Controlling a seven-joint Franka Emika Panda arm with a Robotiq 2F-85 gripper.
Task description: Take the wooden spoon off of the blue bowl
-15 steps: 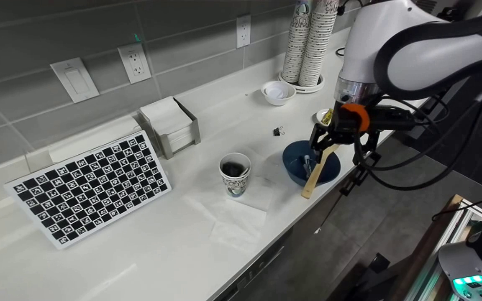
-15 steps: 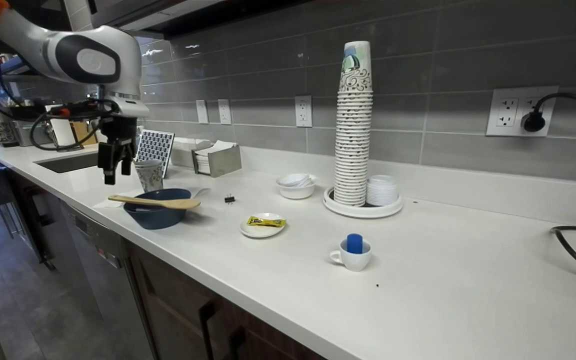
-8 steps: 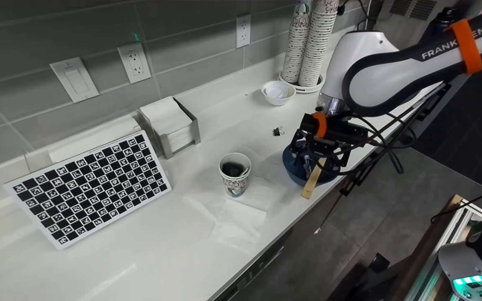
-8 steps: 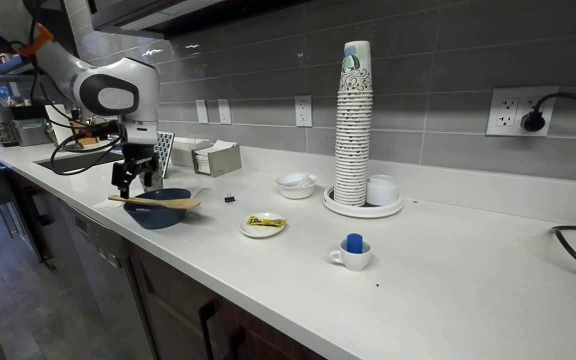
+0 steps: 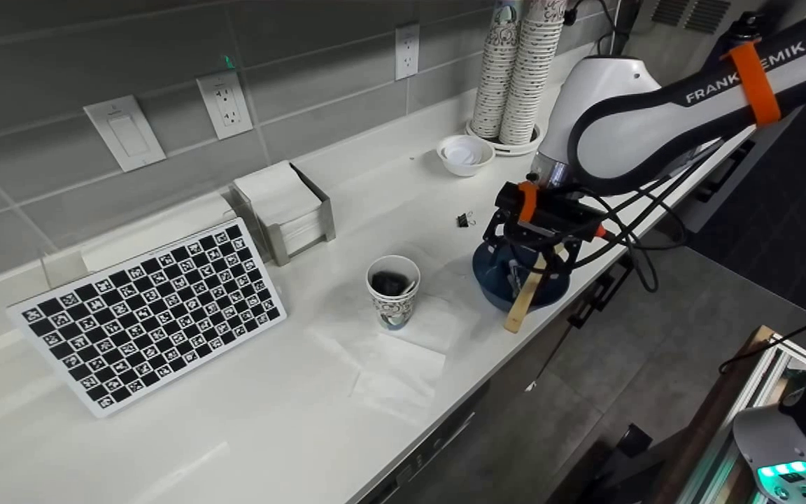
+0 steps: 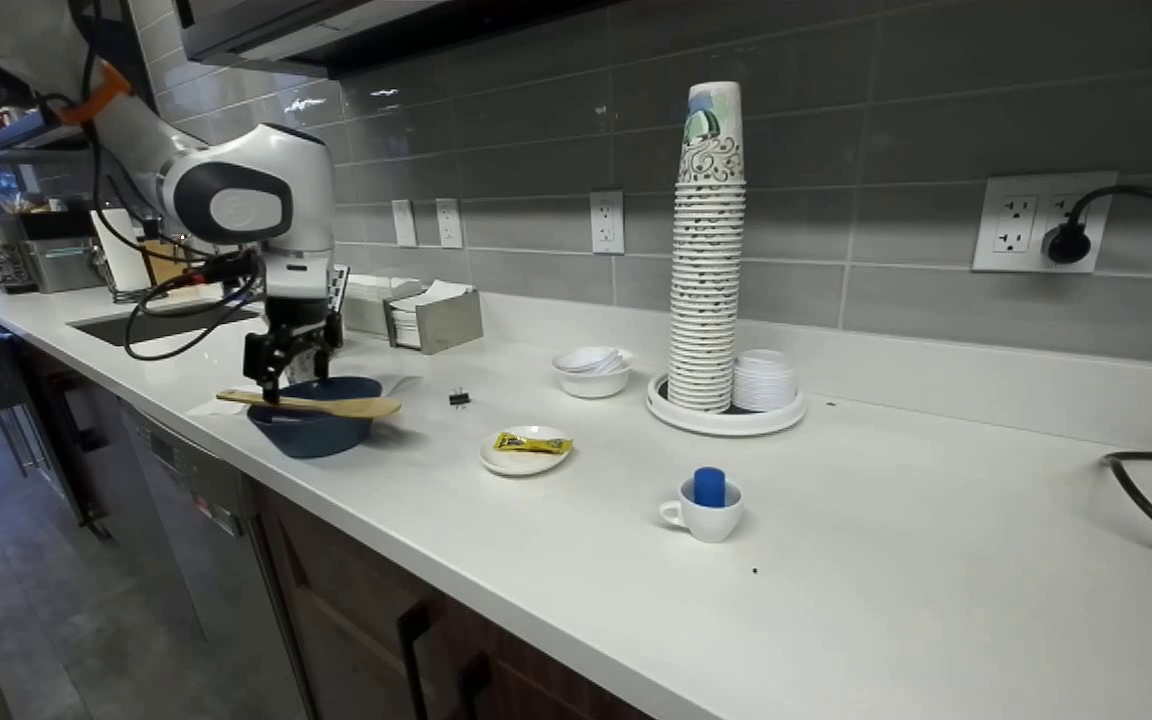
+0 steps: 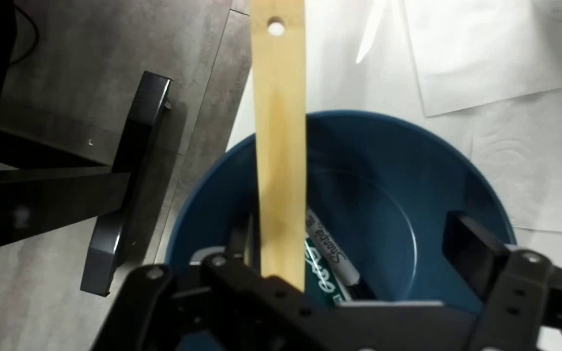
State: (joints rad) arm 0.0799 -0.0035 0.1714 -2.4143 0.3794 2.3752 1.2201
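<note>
The wooden spoon lies across the rim of the blue bowl in both exterior views, its handle (image 5: 523, 304) overhanging the rim and its head (image 6: 366, 407) at the opposite side. The dark blue bowl (image 6: 311, 438) stands near the counter's front edge; it fills much of the wrist view (image 7: 383, 146). My gripper (image 5: 530, 257) is open and low over the bowl. In the wrist view (image 7: 356, 248) the spoon handle (image 7: 281, 146) runs between the two fingers, close to the left finger, with a wide gap to the right one. Part of the spoon is hidden by the gripper.
Markers (image 7: 332, 253) lie inside the bowl. A patterned paper cup (image 5: 394, 308) stands on napkins beside it. A black binder clip (image 6: 459, 398), a white plate with a yellow packet (image 6: 526, 458) and a white cup (image 6: 711, 522) are on the counter. The checkered board (image 5: 158, 315) leans behind.
My open gripper has come down from above the bowl to spoon level, then shifted slightly along the spoon. The spoon and the bowl have not moved.
</note>
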